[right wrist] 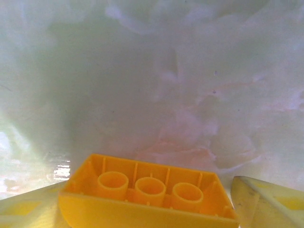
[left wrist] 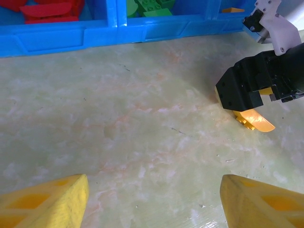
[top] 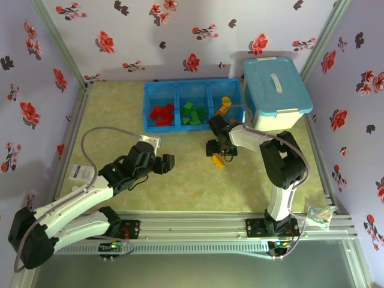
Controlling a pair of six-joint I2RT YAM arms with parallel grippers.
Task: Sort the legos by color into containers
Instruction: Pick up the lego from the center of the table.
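A: Nearest: left gripper (top: 168, 162), fingers spread wide, nothing between them, hovering over bare table (top: 120, 120).
B: To its right?
A: Right gripper (top: 218, 155) is closing around a yellow brick (right wrist: 147, 190), low over the table, just before the blue tray (top: 192, 127).
B: Target?
A: Rightmost compartment (top: 237, 96), where the yellow pieces (top: 224, 107) lie. Lift clear of the front wall, hold firm, release low inside. Mind the white bin (top: 276, 90) alongside.

No text can be read; the white sticker (top: 78, 172) is illegible
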